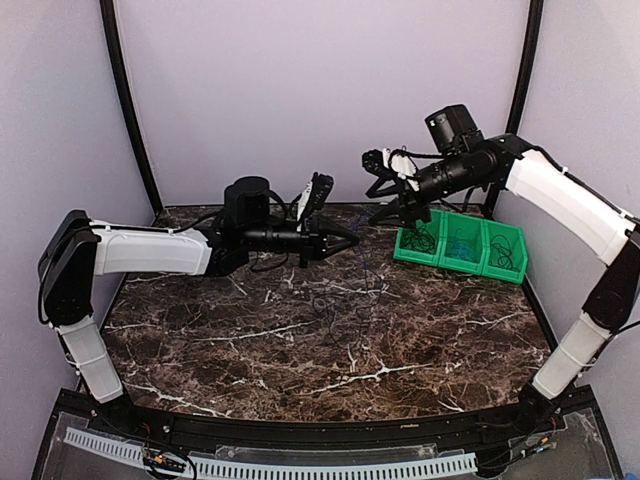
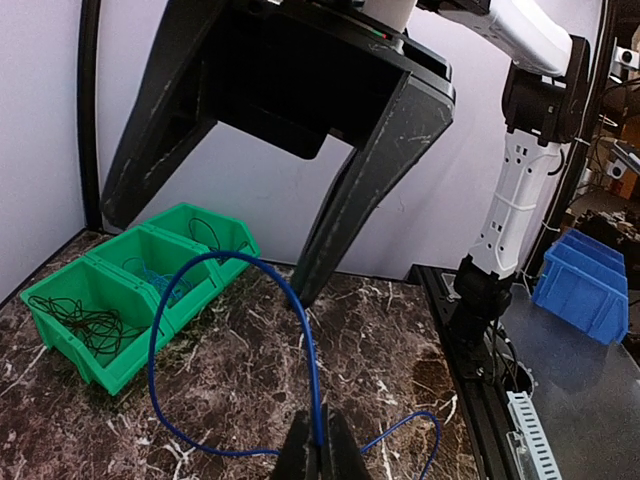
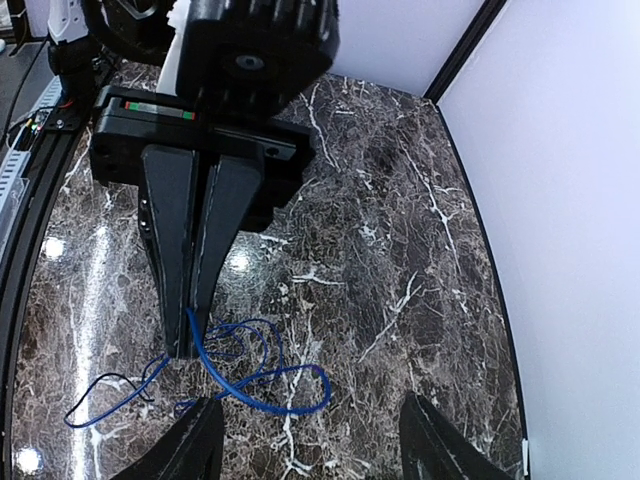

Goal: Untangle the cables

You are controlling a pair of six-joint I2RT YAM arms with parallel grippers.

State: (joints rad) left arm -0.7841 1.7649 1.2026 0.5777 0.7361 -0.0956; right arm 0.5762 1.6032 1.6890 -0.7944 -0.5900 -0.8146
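Note:
My left gripper [image 2: 320, 428] is shut on a thin blue cable [image 2: 310, 350], which rises from the jaws, arcs over and loops down to the marble table [image 2: 230, 380]. In the top view the left gripper [image 1: 347, 242] is held above the table's middle, with thin cables [image 1: 338, 298] trailing below it. My right gripper [image 1: 398, 204] is open and empty, just right of and above the left one. In the right wrist view my right gripper [image 3: 310, 425] looks down on the left gripper [image 3: 190, 260], the blue loops [image 3: 275, 385] and a thin black wire [image 3: 118, 380].
A green three-part bin [image 1: 478, 262] stands at the back right, holding thin black and blue cables; it also shows in the left wrist view [image 2: 70, 345]. A blue bin [image 2: 585, 285] sits off the table. Black corner posts [image 1: 130, 110] frame the back wall.

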